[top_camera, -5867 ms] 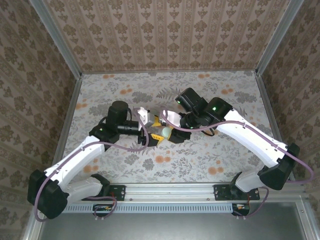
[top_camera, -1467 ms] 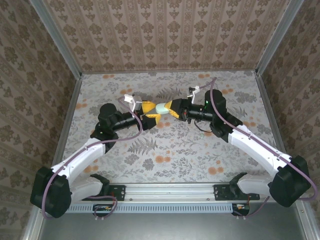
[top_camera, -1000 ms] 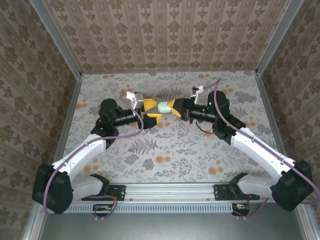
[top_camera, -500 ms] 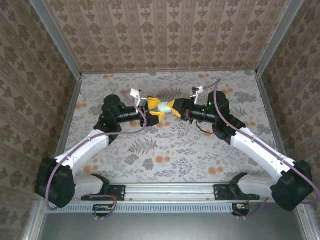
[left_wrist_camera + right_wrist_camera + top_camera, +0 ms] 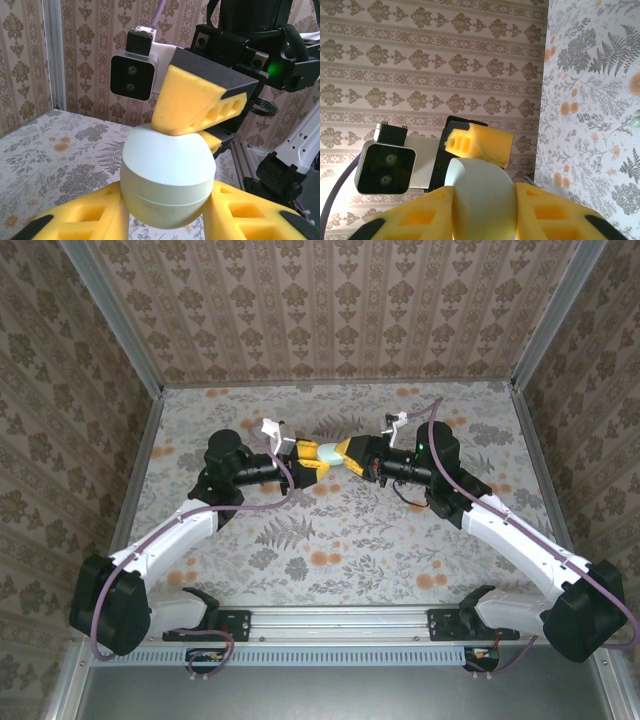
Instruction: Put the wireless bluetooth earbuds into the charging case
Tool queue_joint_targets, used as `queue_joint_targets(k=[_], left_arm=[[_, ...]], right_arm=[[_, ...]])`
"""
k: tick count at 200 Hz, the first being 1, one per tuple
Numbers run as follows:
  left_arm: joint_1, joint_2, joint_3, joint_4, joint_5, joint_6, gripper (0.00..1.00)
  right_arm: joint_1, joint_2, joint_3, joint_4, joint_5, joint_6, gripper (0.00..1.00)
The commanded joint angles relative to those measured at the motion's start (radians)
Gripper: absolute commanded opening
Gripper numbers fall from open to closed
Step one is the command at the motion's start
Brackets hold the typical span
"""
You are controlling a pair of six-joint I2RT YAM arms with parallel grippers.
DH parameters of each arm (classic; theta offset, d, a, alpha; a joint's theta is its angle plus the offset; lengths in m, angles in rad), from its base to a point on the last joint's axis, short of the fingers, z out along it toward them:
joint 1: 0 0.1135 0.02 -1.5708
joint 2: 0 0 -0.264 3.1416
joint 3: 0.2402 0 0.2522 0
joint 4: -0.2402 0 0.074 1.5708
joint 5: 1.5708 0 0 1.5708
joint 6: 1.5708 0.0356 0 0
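Observation:
A pale mint, egg-shaped charging case (image 5: 328,452) hangs in the air above the middle of the table, its lid closed along a thin seam. My left gripper (image 5: 312,459) comes in from the left and is shut on the case (image 5: 167,175), one yellow pad pressing on each side. From the right, my right gripper (image 5: 347,456) also grips the case (image 5: 480,200) between its pads. Its upper finger (image 5: 195,100) rests on top of the case in the left wrist view. A small pale speck (image 5: 635,120) lies on the table; I cannot tell whether it is an earbud.
The floral table top (image 5: 330,540) is bare in front of the arms. Patterned walls and aluminium posts (image 5: 110,320) close in the back and sides. A metal rail (image 5: 330,625) runs along the near edge between the arm bases.
My left gripper moved up and toward the back and closed its jaws on the case. The right gripper and the case moved up and toward the back.

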Motion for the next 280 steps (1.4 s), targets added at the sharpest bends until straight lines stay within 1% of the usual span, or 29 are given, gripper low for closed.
queue_joint_targets(k=[1, 18, 37, 57, 75, 95, 99, 109, 137, 170, 196, 243, 280], left_arm=[[0.003, -0.006, 0.021, 0.004, 0.012, 0.009, 0.34], [0.015, -0.016, 0.004, 0.017, 0.021, -0.021, 0.31], [0.032, -0.043, -0.025, 0.024, 0.022, -0.044, 0.3], [0.048, -0.083, -0.058, 0.003, 0.014, -0.046, 0.29], [0.064, -0.12, -0.079, -0.027, 0.007, -0.042, 0.29], [0.068, -0.153, -0.098, -0.058, 0.005, -0.036, 0.29], [0.096, -0.159, -0.101, -0.062, 0.004, -0.037, 0.29], [0.104, -0.172, -0.108, -0.072, -0.001, -0.035, 0.29], [0.109, -0.191, -0.115, -0.086, -0.006, -0.033, 0.28], [0.109, -0.206, -0.124, -0.09, -0.007, -0.034, 0.28], [0.109, -0.224, -0.128, -0.107, -0.01, -0.025, 0.28], [0.108, -0.241, -0.135, -0.123, -0.01, -0.022, 0.28], [0.106, -0.256, -0.136, -0.168, -0.01, 0.003, 0.28]], right_arm=[[-0.001, -0.008, 0.015, 0.001, -0.034, -0.027, 0.43], [-0.004, -0.023, 0.036, -0.063, -0.023, -0.104, 0.54], [-0.004, -0.057, 0.06, -0.166, 0.018, -0.212, 0.59], [-0.003, -0.081, 0.094, -0.274, 0.055, -0.324, 0.59], [0.016, -0.082, 0.144, -0.375, 0.089, -0.43, 0.56], [0.092, -0.065, 0.226, -0.513, 0.179, -0.586, 0.52], [0.104, -0.061, 0.236, -0.526, 0.19, -0.606, 0.52], [0.138, -0.043, 0.266, -0.551, 0.202, -0.652, 0.5], [0.192, 0.019, 0.305, -0.548, 0.171, -0.679, 0.44], [0.216, 0.087, 0.364, -0.573, 0.142, -0.695, 0.32], [0.217, 0.124, 0.396, -0.584, 0.121, -0.707, 0.29], [0.216, 0.178, 0.458, -0.608, 0.111, -0.715, 0.28], [0.204, 0.201, 0.504, -0.629, 0.111, -0.725, 0.27]])
